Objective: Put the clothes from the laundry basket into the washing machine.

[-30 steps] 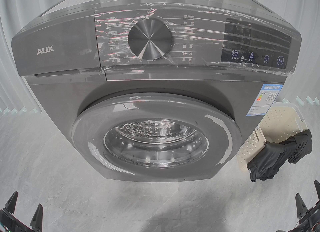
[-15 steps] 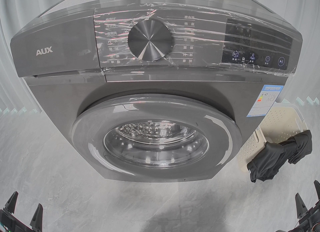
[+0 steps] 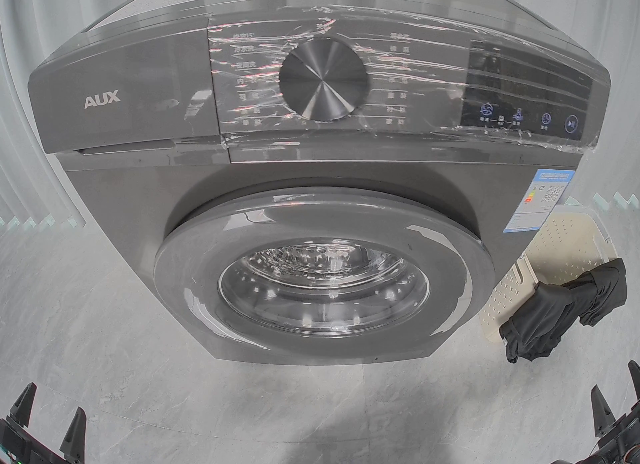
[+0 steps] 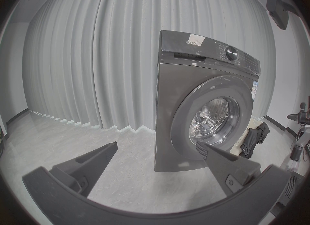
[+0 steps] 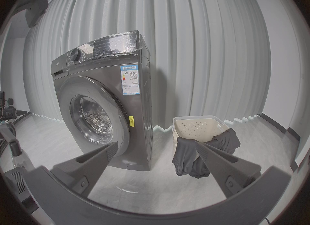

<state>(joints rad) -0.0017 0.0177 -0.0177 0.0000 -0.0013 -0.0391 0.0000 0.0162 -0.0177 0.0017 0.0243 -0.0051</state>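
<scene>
- Cut off by the head view's lower edge: left gripper (image 3: 55, 399) at 7 o'clock, right gripper (image 3: 614, 377) at 5 o'clock, little beyond the fingertips visible.
- Partly hidden behind the right front corner of the washing machine (image 3: 320, 179): laundry basket (image 3: 577, 235), at 4 o'clock from the shut round door (image 3: 325, 279).
- Draped over the basket's front rim and hanging down outside it: dark clothes (image 3: 553, 315); number of pieces hard to tell.
- From the right wrist view: basket's whole rim and perforated walls, standing on the floor (image 5: 139, 183) just beside the machine's side, before the curtain (image 5: 200, 41).
- From the left wrist view: machine's bare left flank, clothes peeking past its front.
- Both grippers spread wide, holding nothing, touching nothing, well apart from basket and machine.
</scene>
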